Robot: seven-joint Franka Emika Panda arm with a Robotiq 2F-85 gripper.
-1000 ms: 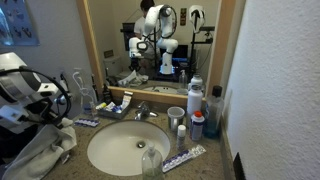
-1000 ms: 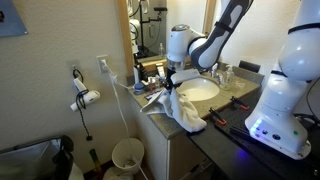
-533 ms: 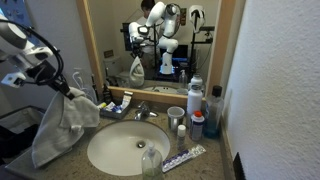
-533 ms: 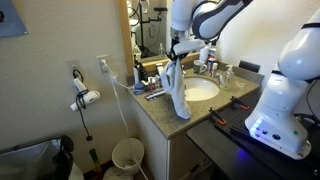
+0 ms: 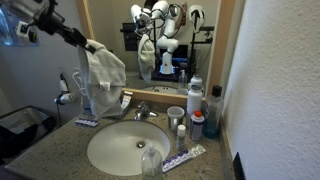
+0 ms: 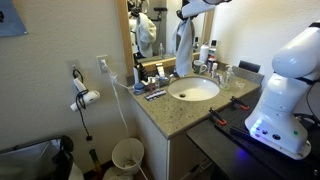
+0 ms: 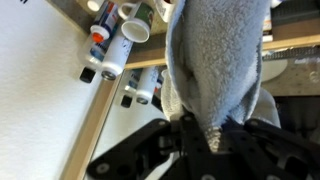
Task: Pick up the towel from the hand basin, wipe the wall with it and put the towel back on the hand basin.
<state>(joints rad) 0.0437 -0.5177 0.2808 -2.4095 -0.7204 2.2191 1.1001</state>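
Note:
My gripper (image 5: 78, 40) is shut on the grey towel (image 5: 103, 78) and holds it high above the counter, left of the hand basin (image 5: 128, 146). The towel hangs free in front of the mirror's left edge and the side wall (image 5: 45, 75). In an exterior view the towel (image 6: 183, 40) hangs from the gripper (image 6: 186, 12) above the basin (image 6: 194, 89). In the wrist view the towel (image 7: 215, 60) fills the middle, pinched between the black fingers (image 7: 208, 130).
Bottles and a cup (image 5: 176, 115) stand right of the basin, with a blue bottle (image 5: 213, 110) by the wall. A toothpaste tube (image 5: 184, 156) lies at the front. The faucet (image 5: 143, 110) and mirror (image 5: 160, 45) are behind. A bin (image 6: 128, 155) stands on the floor.
My gripper has risen and moved toward the mirror with the towel. The towel has lifted off the counter edge and now hangs fully in the air.

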